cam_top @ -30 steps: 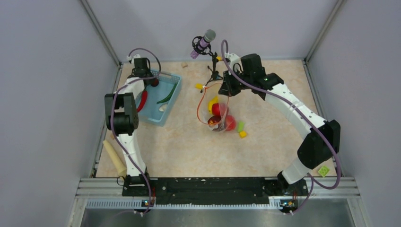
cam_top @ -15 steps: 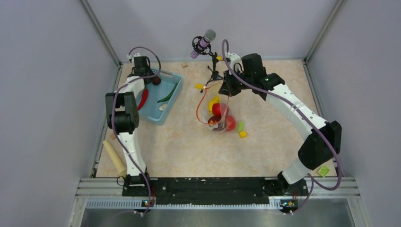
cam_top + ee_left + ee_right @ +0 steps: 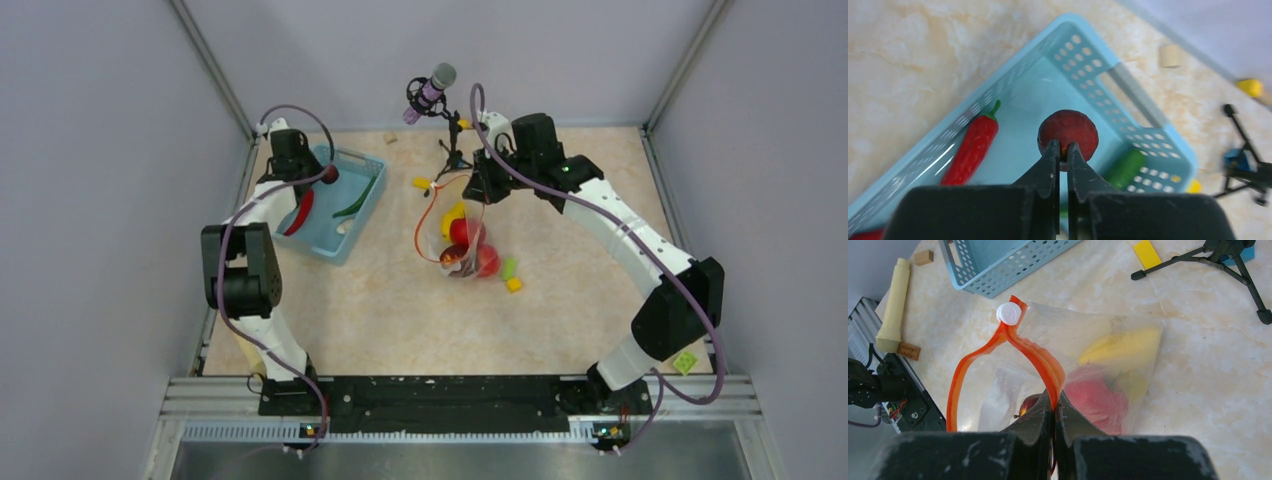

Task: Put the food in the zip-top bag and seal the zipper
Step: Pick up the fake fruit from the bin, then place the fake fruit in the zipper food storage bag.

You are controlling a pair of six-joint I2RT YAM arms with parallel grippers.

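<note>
The left tool (image 3: 1062, 150) was clenched on just the edge of the dark red round food (image 3: 1068, 131) above the basket (image 3: 1148, 110); so thin a hold could slip mid-carry. The right tool (image 3: 1054, 412) pinched the zipper (image 3: 1035, 357), holding the bag (image 3: 1088, 340) open mid-surface (image 3: 400, 310).

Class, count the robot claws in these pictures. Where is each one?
2. The left claw grips the dark reddish-brown piece in or just above the light-blue basket; the right claw pinches the zipper of the zip-top bag. No others seem hidden.
</note>
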